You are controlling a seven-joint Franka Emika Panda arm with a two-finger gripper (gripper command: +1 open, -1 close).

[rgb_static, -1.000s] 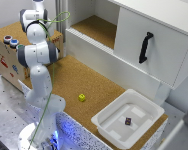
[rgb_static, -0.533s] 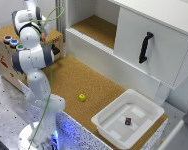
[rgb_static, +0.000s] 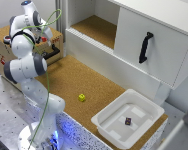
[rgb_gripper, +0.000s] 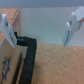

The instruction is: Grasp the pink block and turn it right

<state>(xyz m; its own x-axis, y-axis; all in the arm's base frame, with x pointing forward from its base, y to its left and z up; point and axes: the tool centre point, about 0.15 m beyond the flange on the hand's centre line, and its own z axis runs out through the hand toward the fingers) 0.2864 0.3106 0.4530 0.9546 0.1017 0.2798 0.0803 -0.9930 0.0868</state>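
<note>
We find no pink block in either view, so with the pincer (rgb_gripper: 40, 27) spread wide and empty near the wooden box (rgb_static: 4, 50), we risk closing on the yellow cube (rgb_static: 82, 97) instead.

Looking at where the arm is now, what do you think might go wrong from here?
No pink block shows in either view; only a small yellow block on the cork and a dark piece in the white tray, so it may grab the wrong thing. The open gripper hangs near a black handle on the wooden box and could snag it.
</note>
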